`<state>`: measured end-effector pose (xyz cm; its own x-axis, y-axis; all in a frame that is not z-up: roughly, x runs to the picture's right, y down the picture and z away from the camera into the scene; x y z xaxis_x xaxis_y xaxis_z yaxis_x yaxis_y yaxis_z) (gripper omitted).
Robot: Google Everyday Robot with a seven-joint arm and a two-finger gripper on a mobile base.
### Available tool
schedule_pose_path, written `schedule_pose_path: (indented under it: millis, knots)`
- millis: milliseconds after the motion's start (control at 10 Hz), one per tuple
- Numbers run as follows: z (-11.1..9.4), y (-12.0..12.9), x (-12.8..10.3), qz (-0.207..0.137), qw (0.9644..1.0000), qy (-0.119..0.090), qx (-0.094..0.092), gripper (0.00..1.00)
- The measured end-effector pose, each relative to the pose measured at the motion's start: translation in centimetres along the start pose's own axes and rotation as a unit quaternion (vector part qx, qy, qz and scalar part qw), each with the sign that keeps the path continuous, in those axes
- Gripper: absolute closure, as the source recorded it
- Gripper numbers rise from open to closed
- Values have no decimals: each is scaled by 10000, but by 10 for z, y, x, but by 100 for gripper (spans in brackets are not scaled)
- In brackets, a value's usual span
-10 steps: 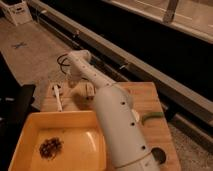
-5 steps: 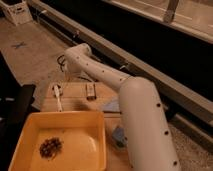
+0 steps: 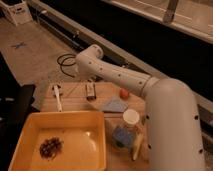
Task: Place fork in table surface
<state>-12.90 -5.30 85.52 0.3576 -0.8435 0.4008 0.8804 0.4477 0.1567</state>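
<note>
Camera view, the only one. We take the yellow tray (image 3: 102, 142) as our landmark; it fills the near left corner of the light wooden table surface (image 3: 75, 104) and holds a dark clump (image 3: 50, 147).

A thick white robot arm (image 3: 165, 125) rises to the right of the tray and reaches back and to the left, bending above the table's far edge. Its end turns downward beyond the tray's far rim, and the gripper (image 3: 90, 80) hangs there, largely masked by the arm's last joint. Its jaws are pressed together.

We can only just pick out the fork itself. Our judgement is that the slim metal utensil is pinched in those jaws, mostly hidden behind the wrist, so it would be directly at the jaws, not off to one side. Its long axis slants down to the left, and only a thin length of it shows below the gripper.

Directly below the gripper, past the tray's far rim, lies a stubby dark metal piece (image 3: 90, 91). Left of that, also beyond the tray, lies a white-handled utensil (image 3: 57, 96), its length running away from the tray. Off the tray's far right corner sit a blue-grey cloth (image 3: 115, 105) and a small red ball (image 3: 124, 93). A white-lidded jar (image 3: 131, 118) stands just right of the tray.
</note>
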Motion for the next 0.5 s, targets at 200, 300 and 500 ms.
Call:
schedule_pose_path:
  millis: [200,300,500]
  knots:
    - [2,16,-1,244,9995,68,-194,94]
    - [3,28,1,392,9985,125,-356,94]
    - [4,47,5,620,9960,184,-613,94]
